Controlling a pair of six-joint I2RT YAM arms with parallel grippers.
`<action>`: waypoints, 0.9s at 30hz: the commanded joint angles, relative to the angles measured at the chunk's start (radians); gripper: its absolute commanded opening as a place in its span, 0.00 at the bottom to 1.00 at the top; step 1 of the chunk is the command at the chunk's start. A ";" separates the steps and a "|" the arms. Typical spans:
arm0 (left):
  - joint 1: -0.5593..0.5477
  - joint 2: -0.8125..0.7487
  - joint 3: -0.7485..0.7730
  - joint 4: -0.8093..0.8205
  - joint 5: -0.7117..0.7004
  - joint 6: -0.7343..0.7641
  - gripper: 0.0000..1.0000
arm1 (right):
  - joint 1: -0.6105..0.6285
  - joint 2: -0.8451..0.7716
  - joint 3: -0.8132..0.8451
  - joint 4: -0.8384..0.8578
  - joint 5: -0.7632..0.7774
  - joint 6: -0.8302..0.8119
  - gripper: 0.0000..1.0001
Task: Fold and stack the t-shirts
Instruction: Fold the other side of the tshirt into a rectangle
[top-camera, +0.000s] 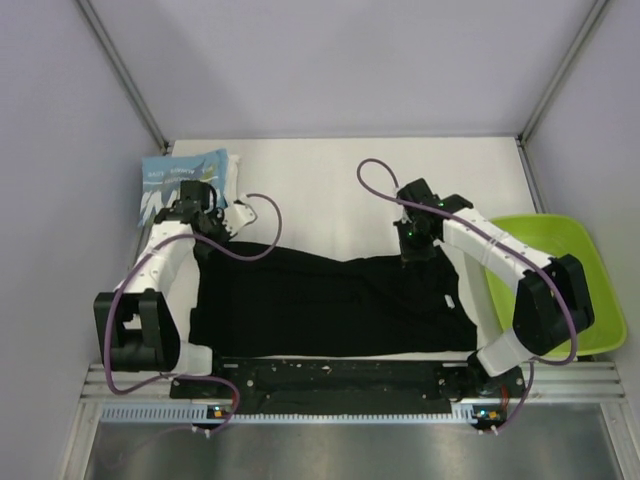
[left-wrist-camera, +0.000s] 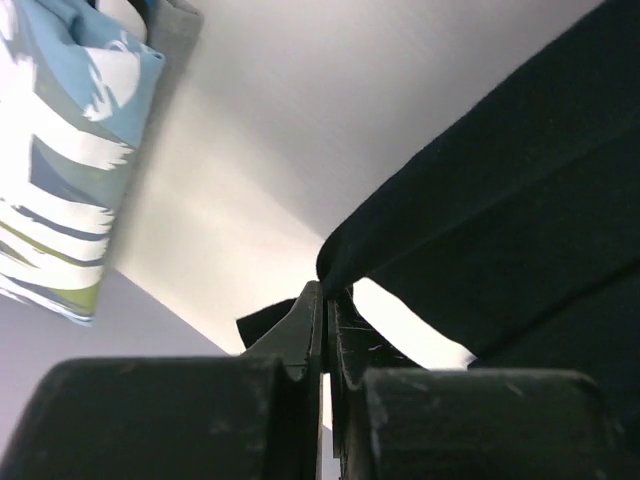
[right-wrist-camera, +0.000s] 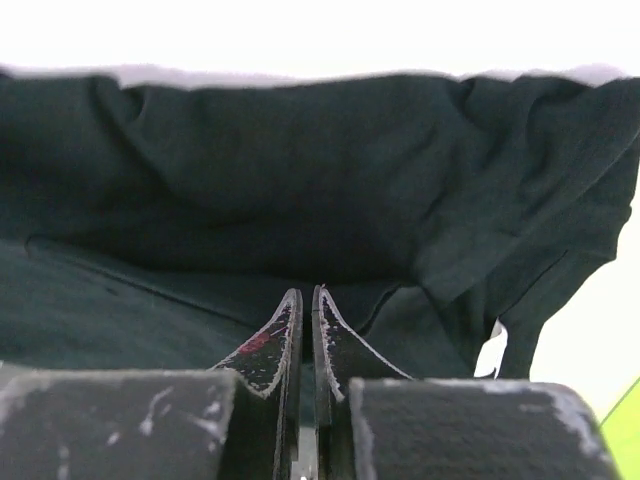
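The black t-shirt (top-camera: 330, 305) lies spread across the near half of the table, its small white neck label (top-camera: 452, 300) towards the right. My left gripper (top-camera: 207, 218) is at the shirt's far left corner, shut on its edge; the left wrist view shows the fingertips (left-wrist-camera: 312, 300) pinching black cloth (left-wrist-camera: 520, 180). My right gripper (top-camera: 415, 250) is at the shirt's far right edge, jaws pressed together on the black cloth (right-wrist-camera: 300, 170). The folded light blue t-shirt (top-camera: 182, 185) with white lettering lies at the far left and also shows in the left wrist view (left-wrist-camera: 70, 170).
A lime-green tray (top-camera: 590, 290) stands at the right edge, beside the right arm. The white table (top-camera: 320, 185) is walled in by grey panels at the back and sides. Purple cables loop above both wrists.
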 joint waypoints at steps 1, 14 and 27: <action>-0.008 -0.028 0.003 -0.006 -0.003 0.049 0.00 | 0.011 -0.137 -0.020 -0.071 -0.117 -0.034 0.00; -0.039 -0.112 -0.336 -0.058 -0.043 0.236 0.00 | 0.091 -0.182 -0.281 0.049 -0.466 -0.019 0.00; -0.037 -0.068 -0.315 -0.028 -0.112 0.228 0.39 | 0.193 -0.076 -0.284 0.129 -0.611 0.014 0.09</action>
